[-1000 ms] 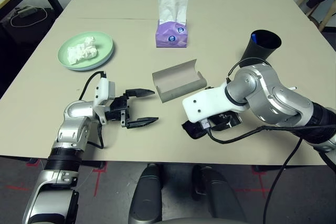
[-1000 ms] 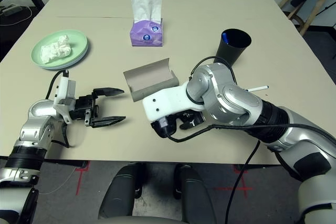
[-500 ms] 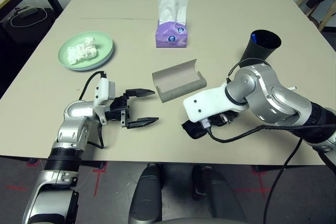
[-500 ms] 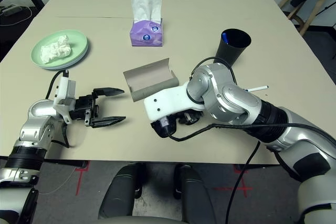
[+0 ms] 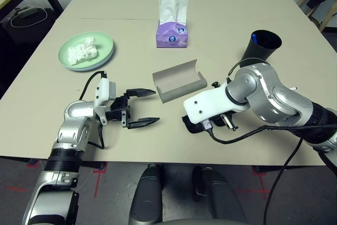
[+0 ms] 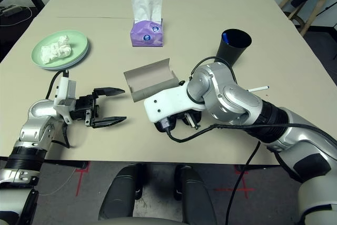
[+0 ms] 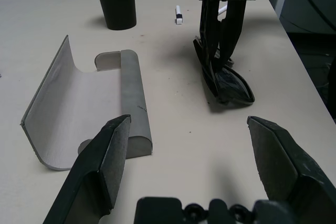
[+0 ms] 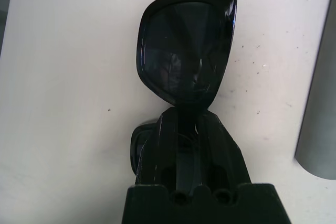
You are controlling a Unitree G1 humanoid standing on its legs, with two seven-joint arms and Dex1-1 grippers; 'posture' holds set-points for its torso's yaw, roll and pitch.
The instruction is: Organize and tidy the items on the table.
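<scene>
Head views: the right gripper (image 5: 202,125) is pinching the folded black plastic sunglasses (image 7: 224,81) beside the open grey oblong glasses case (image 5: 179,81); the left gripper (image 5: 143,108) is waiting open-jawed. Wrist views: fingers are clamping the bridge; lift level, lower lenses into the trough.

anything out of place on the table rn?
Two pens lie loose on the table behind the right arm, outside the cup. The case sits open and empty while the right end effector pinches the sunglasses beside it.
</scene>
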